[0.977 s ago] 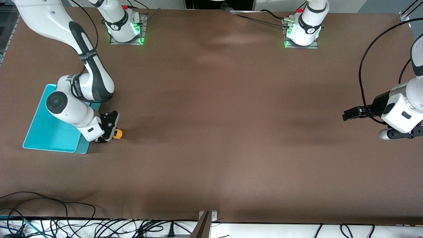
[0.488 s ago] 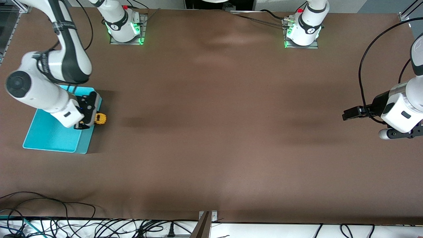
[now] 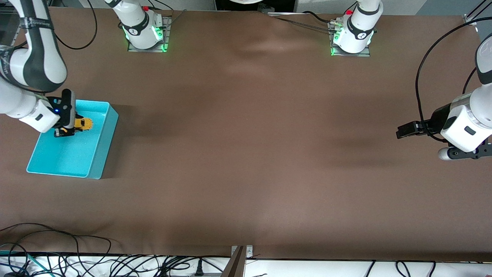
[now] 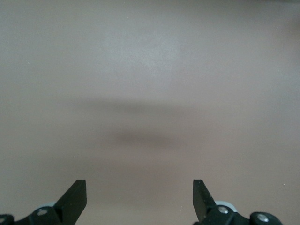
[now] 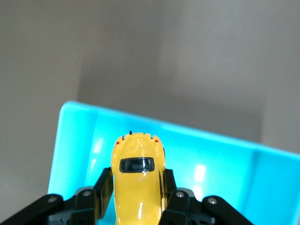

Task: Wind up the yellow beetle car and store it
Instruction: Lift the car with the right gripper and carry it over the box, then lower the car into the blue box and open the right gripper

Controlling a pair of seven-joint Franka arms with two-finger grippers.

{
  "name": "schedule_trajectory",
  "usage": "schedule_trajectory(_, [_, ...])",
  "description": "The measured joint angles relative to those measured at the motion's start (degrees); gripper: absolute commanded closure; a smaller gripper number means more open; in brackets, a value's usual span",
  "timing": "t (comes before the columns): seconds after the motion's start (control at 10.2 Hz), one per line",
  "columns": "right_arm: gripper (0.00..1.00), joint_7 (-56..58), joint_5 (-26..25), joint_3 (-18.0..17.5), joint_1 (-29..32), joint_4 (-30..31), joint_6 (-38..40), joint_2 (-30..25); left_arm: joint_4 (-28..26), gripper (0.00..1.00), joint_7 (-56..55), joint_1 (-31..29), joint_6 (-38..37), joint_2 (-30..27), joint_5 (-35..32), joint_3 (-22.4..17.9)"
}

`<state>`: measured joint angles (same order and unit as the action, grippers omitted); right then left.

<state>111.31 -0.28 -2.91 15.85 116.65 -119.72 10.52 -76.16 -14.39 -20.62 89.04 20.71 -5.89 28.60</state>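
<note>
The yellow beetle car is held in my right gripper, which is shut on its sides and hangs over the turquoise bin at the right arm's end of the table. In the right wrist view the car sits between the black fingers with the bin's floor under it. My left gripper is open and empty, waiting above the bare table at the left arm's end; its fingertips show only brown table between them.
The brown table spreads wide between the two arms. Cables lie along the table edge nearest the front camera. The arm bases stand at the top edge.
My right gripper has lifted the car from the table beside the bin and carried it over the bin's rim to above the bin's inside. The left arm has barely moved.
</note>
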Motion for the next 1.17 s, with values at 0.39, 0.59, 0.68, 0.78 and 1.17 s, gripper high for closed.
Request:
schedule_trajectory(0.39, [0.90, 12.75, 0.00, 0.01, 7.21, 2.60, -3.02, 3.17, 0.00, 0.00, 0.00, 0.00, 0.00, -0.10, 0.00, 0.01])
schedule_trajectory(0.59, [0.90, 15.82, 0.00, 0.00, 8.99, 5.41, -7.97, 5.13, 0.00, 0.00, 0.00, 0.02, 0.00, -0.12, 0.00, 0.02])
schedule_trajectory(0.68, [0.90, 16.30, 0.00, -0.02, 9.58, 6.00, -9.45, 6.56, 0.00, 0.00, 0.00, 0.04, -0.01, -0.12, 0.00, 0.04])
schedule_trajectory(0.78, [0.90, 16.98, 0.00, -0.02, 9.96, 6.11, -10.74, 8.01, 0.00, 0.00, 0.00, 0.07, -0.01, -0.13, 0.00, 0.09])
schedule_trajectory(1.17, [0.57, 18.25, 0.13, -0.03, 10.49, 6.12, -15.39, 12.61, 0.00, 0.00, 0.00, 0.16, -0.01, -0.14, 0.00, 0.47])
